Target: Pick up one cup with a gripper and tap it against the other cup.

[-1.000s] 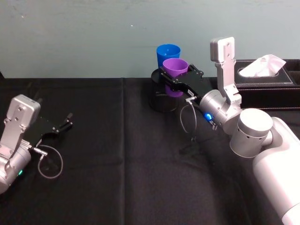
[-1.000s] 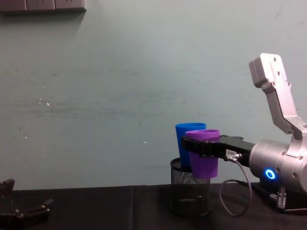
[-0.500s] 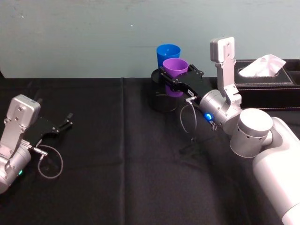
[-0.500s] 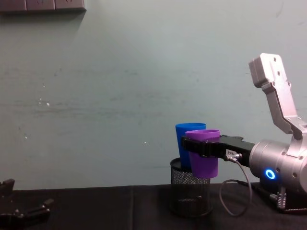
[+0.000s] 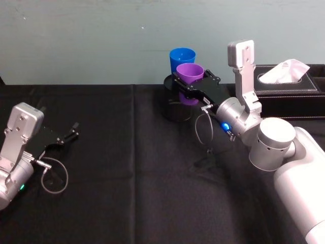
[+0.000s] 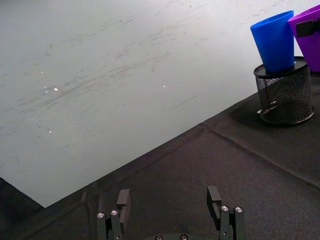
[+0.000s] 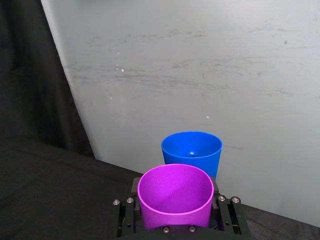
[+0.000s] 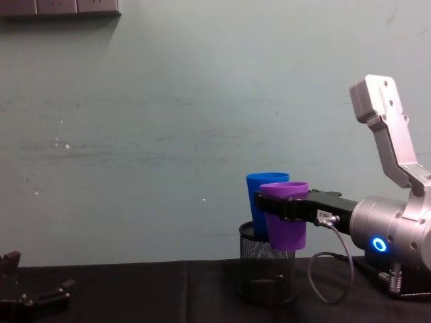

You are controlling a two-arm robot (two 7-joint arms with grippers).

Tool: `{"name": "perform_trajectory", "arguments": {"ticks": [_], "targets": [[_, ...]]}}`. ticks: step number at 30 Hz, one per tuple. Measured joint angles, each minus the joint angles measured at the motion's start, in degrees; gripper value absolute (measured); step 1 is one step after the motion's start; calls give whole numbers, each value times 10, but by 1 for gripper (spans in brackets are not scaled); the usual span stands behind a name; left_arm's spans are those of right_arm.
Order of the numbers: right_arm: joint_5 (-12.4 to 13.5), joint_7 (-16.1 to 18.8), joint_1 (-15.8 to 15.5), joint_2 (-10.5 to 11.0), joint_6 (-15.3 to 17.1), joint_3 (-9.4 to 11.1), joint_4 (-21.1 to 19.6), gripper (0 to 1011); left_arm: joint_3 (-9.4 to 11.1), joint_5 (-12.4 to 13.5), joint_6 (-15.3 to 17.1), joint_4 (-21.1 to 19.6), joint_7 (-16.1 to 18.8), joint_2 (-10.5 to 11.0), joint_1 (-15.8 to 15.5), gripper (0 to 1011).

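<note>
The purple cup [image 5: 190, 74] [image 7: 175, 195] [image 8: 285, 214] is held in the air, upright, with my right gripper [image 5: 192, 84] [image 8: 276, 205] shut on its upper wall. Directly behind it stands the blue cup [image 5: 182, 57] [image 7: 192, 148] [image 8: 260, 185] [image 6: 274, 41], seated upright on a black mesh holder [image 8: 259, 269] [image 6: 283, 95]. The purple cup sits close against the blue cup's front; I cannot tell whether they touch. My left gripper [image 5: 71, 134] [image 6: 170, 202] rests open low over the black cloth at the far left, with nothing between its fingers.
A black tissue box [image 5: 289, 81] with a white tissue sticking up stands at the back right. The table is covered by a black cloth [image 5: 127, 168], and a pale green wall [image 8: 168, 134] rises right behind the cups.
</note>
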Motion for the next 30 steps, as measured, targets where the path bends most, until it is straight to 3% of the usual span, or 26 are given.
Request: {"name": "perform_trajectory", "arguments": {"ticks": [30], "targets": [[0,0,0,0,0,0,0,750,0,0,0,0,0,0,0,1000]]}}
